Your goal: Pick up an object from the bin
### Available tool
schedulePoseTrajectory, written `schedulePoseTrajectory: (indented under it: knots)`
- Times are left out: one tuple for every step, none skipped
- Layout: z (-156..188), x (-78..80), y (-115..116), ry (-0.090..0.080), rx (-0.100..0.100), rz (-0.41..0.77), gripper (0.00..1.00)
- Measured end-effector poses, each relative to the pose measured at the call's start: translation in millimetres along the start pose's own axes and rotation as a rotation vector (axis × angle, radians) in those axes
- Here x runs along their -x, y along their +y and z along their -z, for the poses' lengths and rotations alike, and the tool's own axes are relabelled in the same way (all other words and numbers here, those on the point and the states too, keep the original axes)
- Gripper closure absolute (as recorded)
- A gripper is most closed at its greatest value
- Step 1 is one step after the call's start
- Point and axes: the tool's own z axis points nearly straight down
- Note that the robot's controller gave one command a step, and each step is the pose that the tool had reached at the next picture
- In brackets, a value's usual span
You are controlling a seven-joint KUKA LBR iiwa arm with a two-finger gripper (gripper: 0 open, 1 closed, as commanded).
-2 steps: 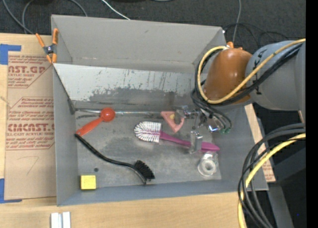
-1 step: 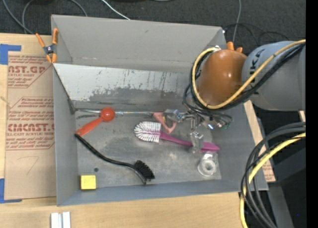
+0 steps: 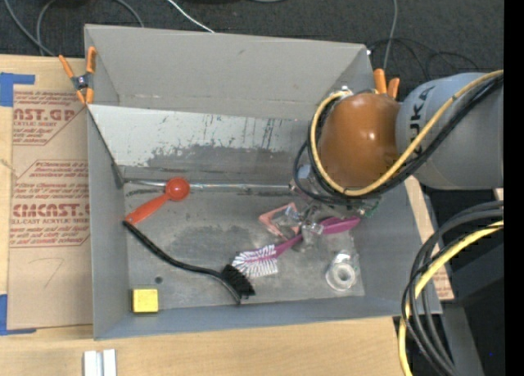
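1 arm [image 3: 446, 133] low, gripper [image 3: 308, 227] nr pink brush [image 3: 264, 260].

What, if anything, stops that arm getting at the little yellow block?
Probably nothing, so yes: the yellow block lies alone on bare floor, apart from the black brush. It sits near the bin's corner, far from where the arm hangs.

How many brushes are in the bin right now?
2. A black long-handled brush lies along the front left; a pink-handled brush with white bristles lies just right of its head, near the middle. The arm could hide others.
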Motion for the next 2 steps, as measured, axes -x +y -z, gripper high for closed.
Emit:
schedulePoseTrajectory:
  knots:
    - [-0.1, 0.0, 0.0, 0.0, 0.0, 0.0, 1.0]
    - [-0.1, 0.0, 0.0, 0.0, 0.0, 0.0, 1.0]
